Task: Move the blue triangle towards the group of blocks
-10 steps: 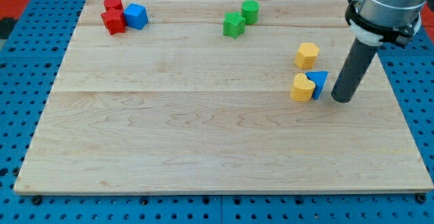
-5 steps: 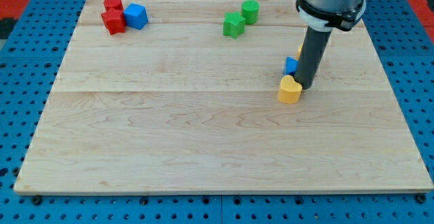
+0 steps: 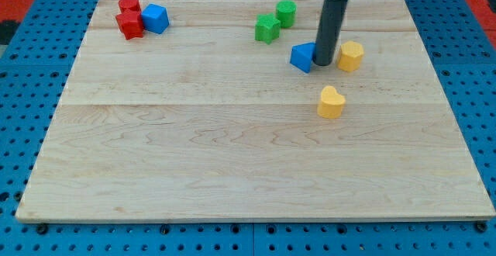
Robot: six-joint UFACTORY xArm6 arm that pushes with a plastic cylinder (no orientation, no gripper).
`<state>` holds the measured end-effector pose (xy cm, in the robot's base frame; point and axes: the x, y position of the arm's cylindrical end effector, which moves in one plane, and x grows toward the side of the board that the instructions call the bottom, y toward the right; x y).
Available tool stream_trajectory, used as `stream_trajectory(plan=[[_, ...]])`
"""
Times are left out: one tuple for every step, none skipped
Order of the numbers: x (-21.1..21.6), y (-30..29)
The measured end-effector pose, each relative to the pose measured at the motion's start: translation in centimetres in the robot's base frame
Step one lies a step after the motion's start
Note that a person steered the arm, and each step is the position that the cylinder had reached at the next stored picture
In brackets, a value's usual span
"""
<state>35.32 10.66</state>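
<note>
No text, label, brand, number or sign can be read anywhere in this view.

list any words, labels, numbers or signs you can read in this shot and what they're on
None: no readable text, label, number or sign shows in the camera view.
The pale wooden board is plain.
The small blue triangle block, the yellow blocks, green blocks, red blocks and blue cube carry no marks.
The dark rod ending in my tip, touching the blue triangle's right side, is unmarked too.
</note>
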Motion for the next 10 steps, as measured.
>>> stream_trajectory(plan=[[-1.3,-2.6],[-2.0,-4.4],[-2.8,-4.7],[-3.0,-6.6],[-3.0,-9.7],[-3.0,-13.2],[-2.5,-16.3],[0.0,-18.4],[1.5,-21.0],[1.7,-24.0]])
